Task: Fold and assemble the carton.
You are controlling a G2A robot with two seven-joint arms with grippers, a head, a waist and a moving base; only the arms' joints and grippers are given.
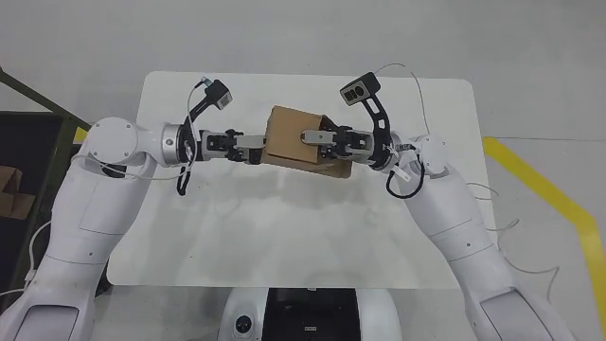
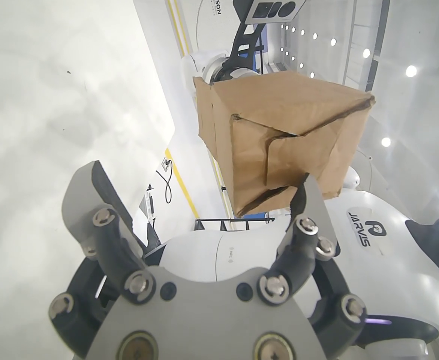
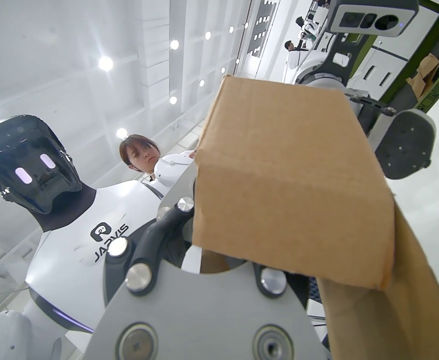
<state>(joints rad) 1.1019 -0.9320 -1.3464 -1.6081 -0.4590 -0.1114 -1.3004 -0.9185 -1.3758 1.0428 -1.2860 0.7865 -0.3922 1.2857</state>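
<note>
The brown carton point(image 1: 301, 140) is held up above the middle of the white table point(image 1: 284, 237). Its end flaps are folded in and meet in a slanted seam, seen in the left wrist view as the carton point(image 2: 286, 136). My right gripper point(image 1: 315, 137) comes in from the right and is shut on a carton wall. One finger point(image 3: 167, 222) presses the outside of the carton point(image 3: 290, 189), and the other is hidden behind the card. My left gripper point(image 1: 256, 150) stands open at the carton's left end. One of its fingertips point(image 2: 309, 200) touches the lower corner of the folded end.
A loose flap point(image 3: 399, 301) hangs from the carton's near side. A green frame with cardboard pieces point(image 1: 14, 189) stands off the table's left edge. A yellow floor line point(image 1: 540, 185) runs to the right. Bare tabletop lies in front of the arms.
</note>
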